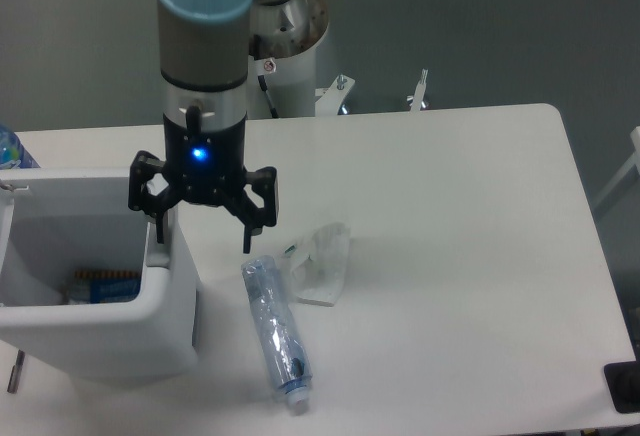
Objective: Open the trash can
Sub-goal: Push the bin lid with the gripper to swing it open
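Trash can standing open at the table's left edge, gripper hovering over its right rim.

You are looking at the table [450, 206] carrying the trash can [150, 326], a large white plastic bin whose top is showing an open cavity with something lying inside; the lid itself is not clearly showing. Judge it as stiff, light and smooth-walled, so it is likely sliding if pushed sideways; press down on the tab area at the right rim rather than gripping the walls. The gripper [201, 229] is hanging with its fingers spread apart and holding nothing, one finger [157, 226] sitting at the rim. A crushed bottle [277, 334] and a clear wrapper [320, 261] are lying just beside the bin.
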You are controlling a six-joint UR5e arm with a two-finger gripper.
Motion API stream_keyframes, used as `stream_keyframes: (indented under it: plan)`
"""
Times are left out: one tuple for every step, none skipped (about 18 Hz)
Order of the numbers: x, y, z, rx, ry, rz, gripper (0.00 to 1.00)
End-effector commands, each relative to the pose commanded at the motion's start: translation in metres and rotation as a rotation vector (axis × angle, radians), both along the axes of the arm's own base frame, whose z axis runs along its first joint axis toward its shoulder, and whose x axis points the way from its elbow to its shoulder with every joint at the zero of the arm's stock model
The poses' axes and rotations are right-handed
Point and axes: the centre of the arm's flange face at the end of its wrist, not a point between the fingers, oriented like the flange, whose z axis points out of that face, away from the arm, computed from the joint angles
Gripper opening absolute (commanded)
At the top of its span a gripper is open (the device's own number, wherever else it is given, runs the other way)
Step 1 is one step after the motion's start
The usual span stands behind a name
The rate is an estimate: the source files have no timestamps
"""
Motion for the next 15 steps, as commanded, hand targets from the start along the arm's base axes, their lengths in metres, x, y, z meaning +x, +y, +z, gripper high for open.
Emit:
stream_keyframes:
  plan:
    - [-0.013, -0.005, 0.007, -0.001, 0.045, 0.031, 1.00]
    - [-0.022, -0.010, 0.015, -0.010, 0.089, 0.046, 1.00]
    - [-0.029, -0.014, 0.017, -0.030, 0.122, 0.050, 1.00]
    - [-0.035, -0.018, 0.019, -0.061, 0.160, 0.039, 1.00]
    - [-0.043, -0.025, 0.020, -0.099, 0.198, 0.021, 1.00]
    - [-0.052, -0.033, 0.020, -0.133, 0.234, -0.006, 1.00]
    - [-0.058, -0.038, 0.018, -0.168, 0.252, -0.041, 1.00]
    - [-0.063, -0.044, 0.015, -0.209, 0.252, -0.081, 1.00]
    - [-0.069, -0.050, 0.011, -0.248, 0.242, -0.116, 1.00]
    - [-0.073, -0.058, 0.011, -0.278, 0.240, -0.147, 1.00]
    - [-0.079, -0.067, 0.010, -0.312, 0.242, -0.173, 1.00]
    - [-0.084, -0.073, 0.008, -0.347, 0.246, -0.208, 1.00]
    - [-0.087, -0.078, 0.009, -0.372, 0.258, -0.235, 1.00]
    - [-0.087, -0.079, 0.007, -0.382, 0.262, -0.251, 1.00]
    - [-0.089, -0.080, 0.005, -0.384, 0.261, -0.251, 1.00]
